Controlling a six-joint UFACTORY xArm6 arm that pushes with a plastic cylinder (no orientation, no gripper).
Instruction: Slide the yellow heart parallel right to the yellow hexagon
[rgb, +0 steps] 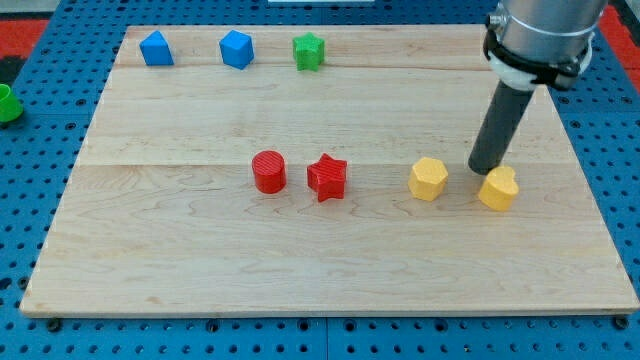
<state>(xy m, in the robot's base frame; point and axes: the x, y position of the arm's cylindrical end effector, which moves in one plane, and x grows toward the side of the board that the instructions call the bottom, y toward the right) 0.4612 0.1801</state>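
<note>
The yellow heart (498, 188) sat toward the right edge of the desk (330, 280), just beside the yellow hexagon (428, 179) on its right and roughly level with it, so I judged the job nearly done or done. My tip (483, 168) stood at the heart's upper left, touching it or close to it, in the narrow gap between the two yellow blocks. That gap was my worry: any drift toward the left edge would have clipped the hexagon and knocked it out of line, and a further shove from that corner would have sent the heart down toward the bottom edge, or spun it, spoiling the level. Pushing on rightward would have carried it toward the desk's right edge. The arm came in from the top right corner, its grey collar above and the dark rod leaning slightly down and left to the board. There was no hand to open or close, only the bare rod, so nothing was clamped. The red cylinder (268, 172) and red star (327, 177) lay mid-desk, well apart from it all.
</note>
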